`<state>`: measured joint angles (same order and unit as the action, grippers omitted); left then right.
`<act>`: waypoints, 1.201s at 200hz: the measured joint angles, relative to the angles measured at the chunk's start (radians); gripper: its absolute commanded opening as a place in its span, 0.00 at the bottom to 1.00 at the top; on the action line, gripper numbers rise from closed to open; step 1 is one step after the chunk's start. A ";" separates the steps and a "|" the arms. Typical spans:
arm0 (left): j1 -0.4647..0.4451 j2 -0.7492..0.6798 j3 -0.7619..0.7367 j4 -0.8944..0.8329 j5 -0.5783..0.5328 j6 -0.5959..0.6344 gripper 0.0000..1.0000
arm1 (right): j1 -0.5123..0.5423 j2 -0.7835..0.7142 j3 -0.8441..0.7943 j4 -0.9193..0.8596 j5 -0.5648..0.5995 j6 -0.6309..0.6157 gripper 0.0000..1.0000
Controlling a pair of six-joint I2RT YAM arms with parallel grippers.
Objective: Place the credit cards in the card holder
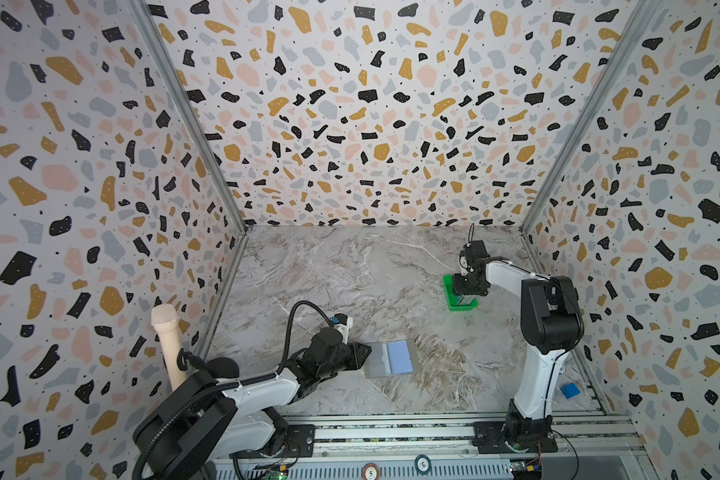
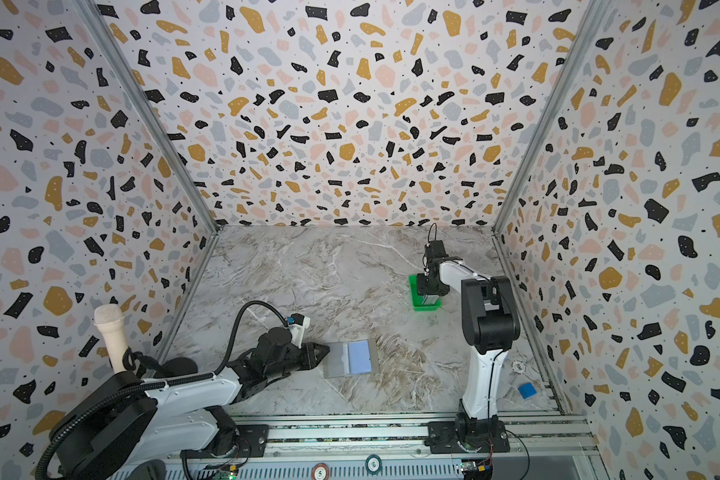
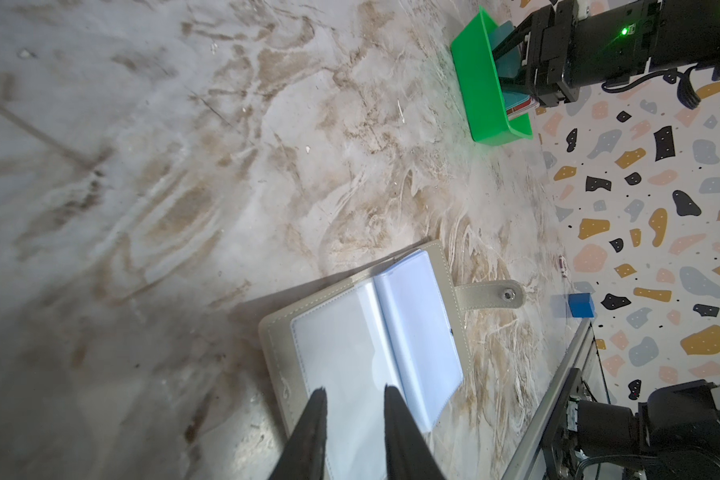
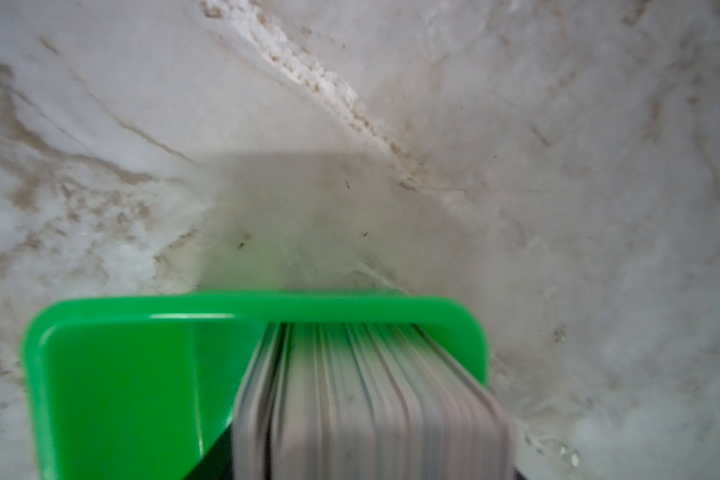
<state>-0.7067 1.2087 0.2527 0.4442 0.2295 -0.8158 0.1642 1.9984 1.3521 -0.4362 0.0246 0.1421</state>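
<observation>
The marble table [image 1: 350,270] is carrying everything. The card holder [image 1: 389,358] is lying open and flat near its front edge, its fold running near to far. The green tray [image 1: 447,291] is sitting well apart, farther back and to the right, with the credit cards [image 4: 371,395] standing on edge inside. The right gripper [image 1: 467,293] is reaching down into that stack, so the right arm is the nearer one; whether it is gripping a card I cannot tell. The left gripper [image 3: 355,390] is resting at the holder's left page, jaws slightly apart, holding nothing
</observation>
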 measured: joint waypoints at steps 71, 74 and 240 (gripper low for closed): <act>0.005 0.000 -0.013 0.007 0.009 0.000 0.27 | 0.010 0.005 0.024 -0.017 0.150 0.033 0.90; 0.005 0.000 -0.013 0.007 0.010 0.000 0.27 | 0.011 0.005 0.024 -0.019 0.155 0.032 0.90; 0.022 0.000 -0.021 0.010 0.025 0.000 0.27 | 0.029 -0.005 0.111 -0.147 0.335 0.043 0.73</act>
<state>-0.6846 1.2083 0.2317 0.4541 0.2543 -0.8158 0.1932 1.9938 1.4628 -0.5835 0.3599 0.1856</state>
